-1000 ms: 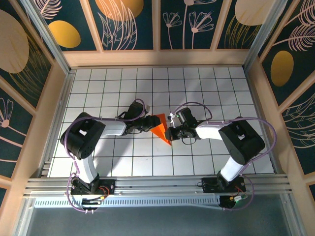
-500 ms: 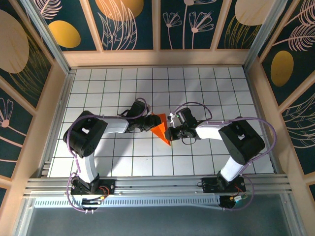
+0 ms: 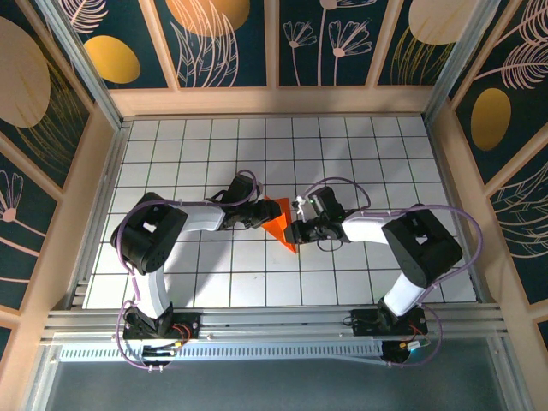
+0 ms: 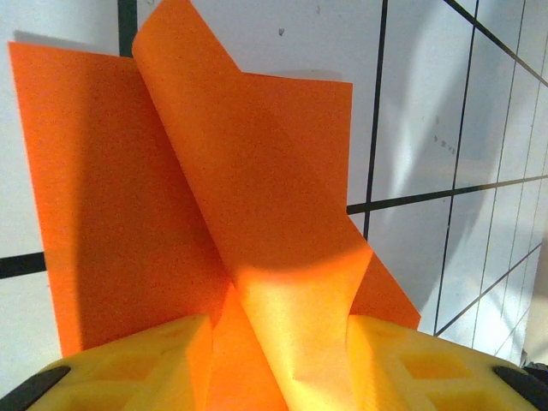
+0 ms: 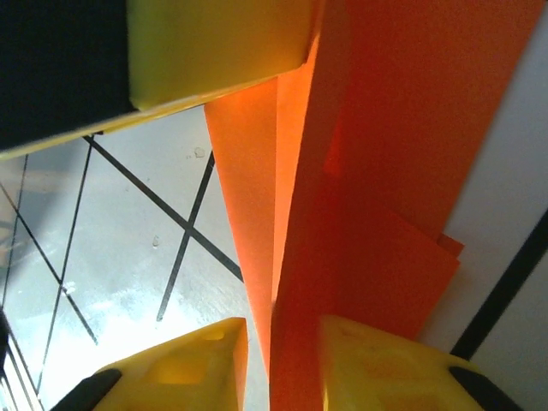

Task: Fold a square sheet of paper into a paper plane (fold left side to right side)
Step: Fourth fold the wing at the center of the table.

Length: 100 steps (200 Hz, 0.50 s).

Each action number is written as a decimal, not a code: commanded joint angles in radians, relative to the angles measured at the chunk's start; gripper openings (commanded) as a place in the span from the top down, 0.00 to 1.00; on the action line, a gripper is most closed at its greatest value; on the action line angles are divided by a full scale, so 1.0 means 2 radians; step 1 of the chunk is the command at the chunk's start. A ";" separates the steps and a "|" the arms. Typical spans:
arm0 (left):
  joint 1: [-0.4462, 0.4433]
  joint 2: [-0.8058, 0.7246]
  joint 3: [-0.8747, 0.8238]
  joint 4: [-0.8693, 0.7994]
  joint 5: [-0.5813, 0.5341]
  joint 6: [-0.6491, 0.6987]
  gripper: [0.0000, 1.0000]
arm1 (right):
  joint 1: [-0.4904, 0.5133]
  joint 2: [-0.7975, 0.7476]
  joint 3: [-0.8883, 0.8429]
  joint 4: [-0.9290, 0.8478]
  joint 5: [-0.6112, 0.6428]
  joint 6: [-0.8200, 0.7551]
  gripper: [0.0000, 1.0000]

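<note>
Two grippers meet at mid-frame in the top view, low over the white gridded table (image 3: 360, 154). Between them lies the paper (image 3: 280, 224), folded to an orange triangle with its point toward the lower edge of the frame. The left gripper (image 3: 259, 214) reaches it from the left and the right gripper (image 3: 296, 229) from the right, each at an edge of the paper.

In the left wrist view, a flap of the paper curls up off the flat part and runs down between the two yellow fingers (image 4: 128, 364), spanning the gap from one to the other. The left gripper straddles this curled flap with its jaws well apart. The flat part lies on the table at the upper left of that frame.

In the right wrist view, an upright fold of the paper stands between the yellow fingers (image 5: 377, 364) at the lower edge, which are a little apart. Whether they press the fold or merely flank it cannot be told.
</note>
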<state>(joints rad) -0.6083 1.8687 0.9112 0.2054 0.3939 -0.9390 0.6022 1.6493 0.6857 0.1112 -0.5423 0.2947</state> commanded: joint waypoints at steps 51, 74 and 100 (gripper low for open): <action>-0.001 0.020 -0.003 -0.030 -0.021 0.011 0.55 | -0.056 -0.035 -0.010 0.036 -0.075 0.017 0.55; -0.001 0.021 -0.006 -0.026 -0.020 0.010 0.55 | -0.057 -0.011 0.005 0.043 -0.083 0.025 0.56; -0.001 0.021 -0.007 -0.027 -0.019 0.010 0.55 | -0.056 0.019 0.023 0.053 -0.087 0.032 0.60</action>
<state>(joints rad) -0.6083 1.8687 0.9112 0.2058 0.3939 -0.9363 0.4904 1.6375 0.6868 0.1772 -0.6773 0.3325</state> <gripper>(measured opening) 0.449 0.412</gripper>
